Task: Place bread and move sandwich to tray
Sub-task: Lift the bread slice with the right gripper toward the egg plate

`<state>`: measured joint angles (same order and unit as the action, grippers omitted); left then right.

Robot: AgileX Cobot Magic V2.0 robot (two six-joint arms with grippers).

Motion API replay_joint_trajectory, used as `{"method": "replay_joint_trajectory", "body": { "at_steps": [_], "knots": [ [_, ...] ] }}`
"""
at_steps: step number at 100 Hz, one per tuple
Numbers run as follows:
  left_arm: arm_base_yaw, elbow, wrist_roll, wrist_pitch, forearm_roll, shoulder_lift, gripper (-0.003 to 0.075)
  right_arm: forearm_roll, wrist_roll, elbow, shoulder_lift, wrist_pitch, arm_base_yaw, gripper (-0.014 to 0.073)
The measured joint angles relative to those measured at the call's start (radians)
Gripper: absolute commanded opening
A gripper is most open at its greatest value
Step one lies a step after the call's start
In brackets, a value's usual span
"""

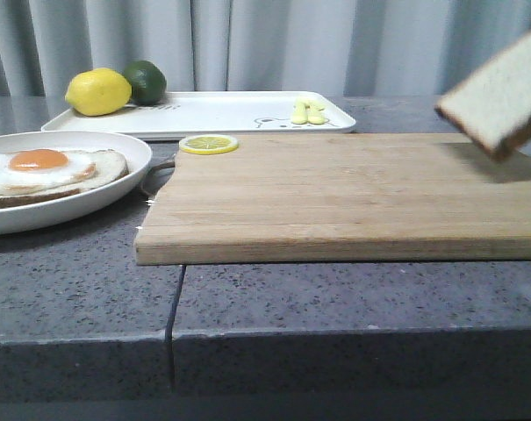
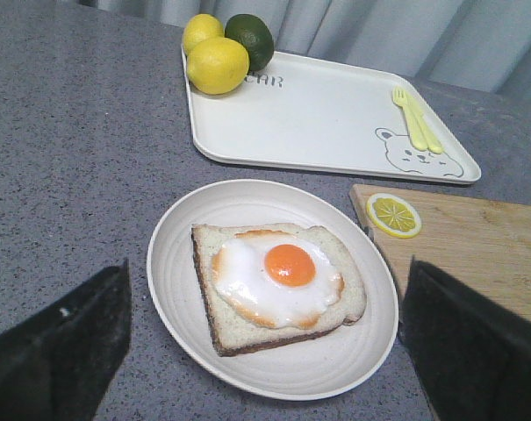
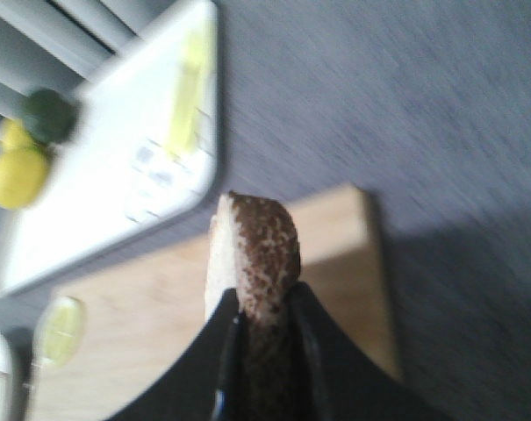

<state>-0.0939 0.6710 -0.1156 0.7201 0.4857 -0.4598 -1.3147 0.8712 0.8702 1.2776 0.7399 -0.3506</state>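
Observation:
The bread hangs tilted in the air above the right end of the wooden board. My right gripper is shut on the bread's brown crust edge. The gripper itself is out of the front view. The sandwich, egg on top, lies on its round white plate at the left. My left gripper is open above the sandwich, one finger on each side of the plate. The tray lies at the back, and shows in the left wrist view and right wrist view.
Two lemons and a lime sit on the tray's left end; a yellow fork and knife lie at its right. A lemon slice lies on the board's back left corner. The counter has a front edge and seam.

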Motion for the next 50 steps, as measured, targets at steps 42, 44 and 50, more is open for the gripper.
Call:
{"method": "replay_joint_trajectory", "body": {
  "at_steps": [42, 44, 50],
  "knots": [
    [0.000, 0.000, 0.000, 0.000, 0.000, 0.000, 0.0587, -0.201, -0.056, 0.017, -0.123, -0.244, 0.439, -0.0108],
    [0.000, 0.000, 0.000, 0.000, 0.000, 0.000, 0.0587, -0.214, -0.056, 0.017, -0.123, -0.266, 0.468, -0.0108],
    [0.000, 0.000, 0.000, 0.000, 0.000, 0.000, 0.0587, -0.258, -0.057, 0.017, -0.116, -0.334, 0.553, -0.0108]
  ]
}}
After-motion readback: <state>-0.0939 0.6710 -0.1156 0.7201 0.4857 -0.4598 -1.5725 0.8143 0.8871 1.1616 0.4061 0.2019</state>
